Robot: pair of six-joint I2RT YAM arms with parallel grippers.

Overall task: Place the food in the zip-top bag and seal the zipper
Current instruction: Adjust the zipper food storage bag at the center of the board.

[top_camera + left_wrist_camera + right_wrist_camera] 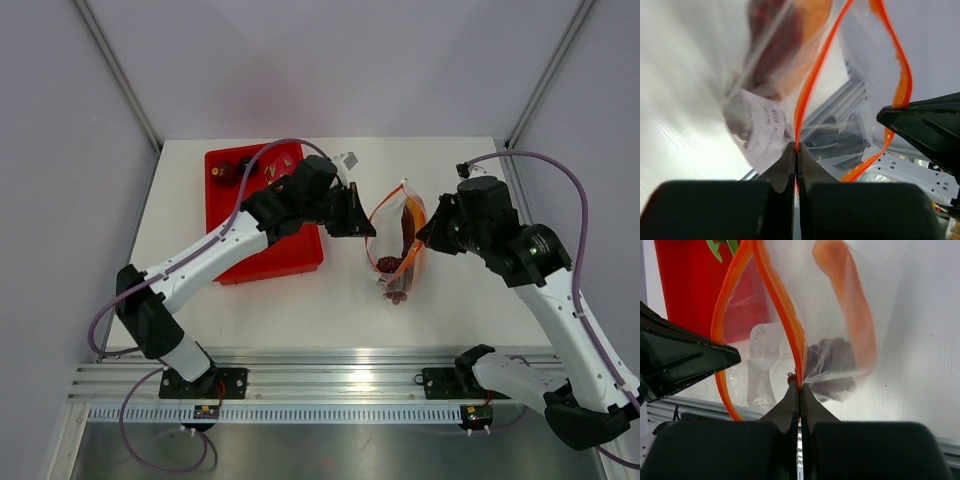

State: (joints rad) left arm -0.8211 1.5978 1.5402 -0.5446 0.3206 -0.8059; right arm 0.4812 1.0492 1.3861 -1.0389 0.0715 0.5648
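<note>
Your wrist views are showing the left claw (796, 146) and right claw (799, 385) each clamping tight on the zipper (804, 95), while only the top view is showing the whole zip-top bag (400, 240)

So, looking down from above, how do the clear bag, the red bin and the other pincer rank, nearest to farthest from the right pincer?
1. The clear bag: nearest, pinched by the right pincer and hanging just to its left.
2. The left pincer: next, gripping the bag's opposite side.
3. The red bin: farthest, on the left part of the table, beyond the left pincer.
</note>
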